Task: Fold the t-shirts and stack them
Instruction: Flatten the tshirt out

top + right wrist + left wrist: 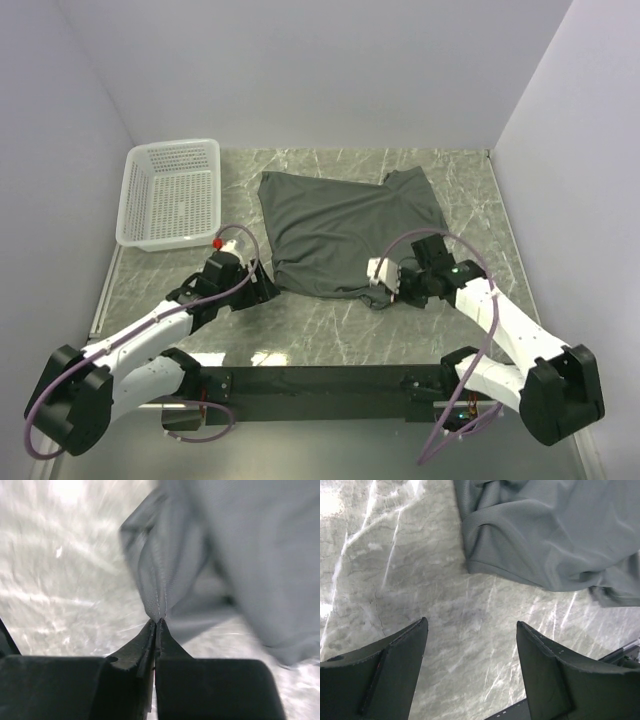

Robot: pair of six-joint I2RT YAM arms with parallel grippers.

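One dark grey t-shirt (345,225) lies partly folded on the marble table (320,330), in the middle. My right gripper (382,292) is at its near right corner. In the right wrist view the right gripper (156,621) is shut on a stitched edge of the t-shirt (250,555), and the cloth rises bunched from the closed jaws. My left gripper (258,285) sits just off the shirt's near left corner. In the left wrist view the left gripper (471,622) is open over bare marble, with the t-shirt (550,535) hem a little beyond its fingertips.
A white mesh basket (140,200) stands at the far left of the table, with nothing visible in it. White walls close in the table on the left, back and right. The black base rail (320,385) runs along the near edge.
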